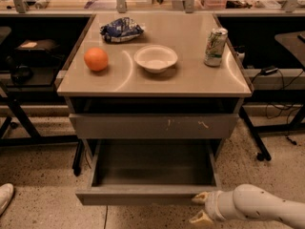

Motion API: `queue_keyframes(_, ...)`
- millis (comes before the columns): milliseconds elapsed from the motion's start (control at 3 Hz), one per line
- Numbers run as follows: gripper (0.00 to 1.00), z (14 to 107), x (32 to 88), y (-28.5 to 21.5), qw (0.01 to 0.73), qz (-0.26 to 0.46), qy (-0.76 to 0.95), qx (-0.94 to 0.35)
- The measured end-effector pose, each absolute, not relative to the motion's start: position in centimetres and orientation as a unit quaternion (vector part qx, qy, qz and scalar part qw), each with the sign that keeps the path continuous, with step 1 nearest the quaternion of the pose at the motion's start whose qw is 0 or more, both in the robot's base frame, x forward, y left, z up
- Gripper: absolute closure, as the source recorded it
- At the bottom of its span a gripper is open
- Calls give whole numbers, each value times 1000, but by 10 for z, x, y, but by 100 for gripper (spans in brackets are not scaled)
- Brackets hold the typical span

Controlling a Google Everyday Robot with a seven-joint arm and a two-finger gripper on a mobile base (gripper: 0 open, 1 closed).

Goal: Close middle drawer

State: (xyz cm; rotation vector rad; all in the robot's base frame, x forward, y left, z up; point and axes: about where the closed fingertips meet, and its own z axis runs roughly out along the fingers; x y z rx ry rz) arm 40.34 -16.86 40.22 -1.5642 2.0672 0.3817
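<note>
Grey metal, plain-fronted and pulled far out, the middle drawer point(138, 195) lies just up and to the left of the end effector point(200, 208), which sits low at the drawer's right front corner. Its two pale fingertips point(199, 198) stand apart, one above the other. The upper one is at the lower edge of the drawer front; whether it touches, I cannot tell. The white arm point(262, 209) runs off to the right behind it. Above the end effector is the scratched drawer front point(152, 126). Higher still, the worktop point(190, 78) carries an orange point(96, 59), a white bowl point(156, 58), a can point(215, 47) and a blue bag point(121, 29).
</note>
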Motion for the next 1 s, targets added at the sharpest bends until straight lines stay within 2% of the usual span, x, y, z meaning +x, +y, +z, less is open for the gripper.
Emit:
queue_keyframes(333,15,407,436,-166,270,134,756,-580)
queue_keyframes(667,38,411,468,-156,276,129,741,-598)
queue_keyframes(1000,63,433,553,-163,310,90,730,-603)
